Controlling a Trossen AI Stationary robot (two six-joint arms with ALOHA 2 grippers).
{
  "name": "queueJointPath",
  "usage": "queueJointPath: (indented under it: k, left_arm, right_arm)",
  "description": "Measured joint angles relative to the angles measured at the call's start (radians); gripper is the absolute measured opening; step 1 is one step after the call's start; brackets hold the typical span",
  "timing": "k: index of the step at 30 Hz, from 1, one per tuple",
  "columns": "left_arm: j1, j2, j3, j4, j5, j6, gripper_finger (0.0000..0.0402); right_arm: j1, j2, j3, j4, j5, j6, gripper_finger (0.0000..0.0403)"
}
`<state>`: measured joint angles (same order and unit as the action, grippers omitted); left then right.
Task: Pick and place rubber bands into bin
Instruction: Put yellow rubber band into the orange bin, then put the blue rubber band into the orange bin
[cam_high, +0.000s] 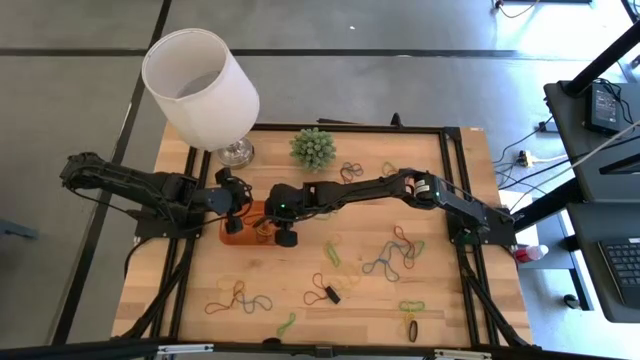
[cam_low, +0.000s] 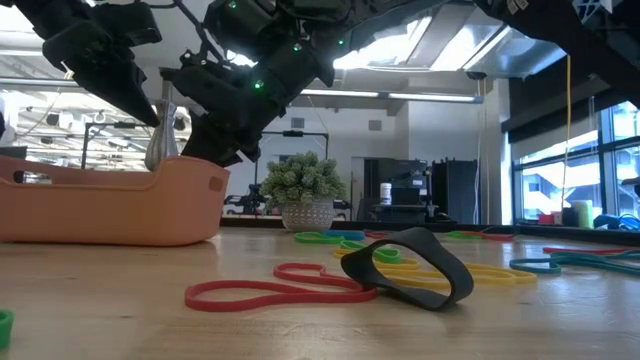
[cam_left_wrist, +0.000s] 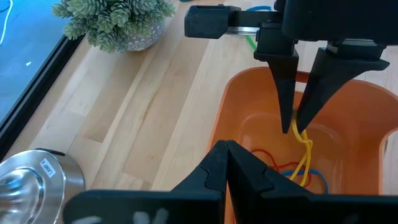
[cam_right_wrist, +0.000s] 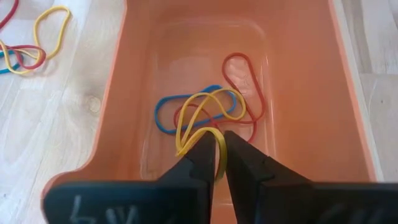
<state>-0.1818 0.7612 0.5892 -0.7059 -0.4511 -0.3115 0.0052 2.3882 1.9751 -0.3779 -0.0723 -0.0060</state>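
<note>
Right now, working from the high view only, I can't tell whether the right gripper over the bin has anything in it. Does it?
Observer: Yes, the right gripper pinches a yellow rubber band that dangles inside the bin.
Operator: Anything already in the bin?
Observer: A red band and a blue band lie on its floor.
Operator: And the left gripper?
Observer: The left gripper is shut and empty, at the bin's rim.
</note>
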Motion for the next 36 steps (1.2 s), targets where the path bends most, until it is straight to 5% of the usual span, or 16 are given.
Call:
queueJointPath:
  k: [10,15,20,26,30,36]
  left_arm:
    - [0.000,0.000,0.000,0.000,0.000,0.000,0.0003]
    - [0.000,0.000,0.000,0.000,0.003,0.000,0.0003]
    - [0.000,0.000,0.000,0.000,0.010,0.017,0.0003]
    - [0.000,0.000,0.000,-0.001,0.065,0.018,0.0003]
    - [0.000,0.000,0.000,0.000,0.076,0.019,0.0003]
    - [0.000,0.000,0.000,0.000,0.078,0.019,0.0003]
  right_arm:
    - [0.000,-0.001,0.000,0.016,0.001,0.003,0.0159]
    - [0.000,-0.001,0.034,-0.011,0.001,0.007,0.0176]
    - [0.000,-0.003,0.120,-0.099,0.022,-0.010,0.0138]
    - [0.000,-0.079,0.084,-0.151,0.089,-0.029,0.0025]
    - [0.000,-0.214,-0.061,-0.097,0.097,-0.017,0.0014]
    - [0.013,-0.493,-0.496,0.146,0.189,0.061,0.0008]
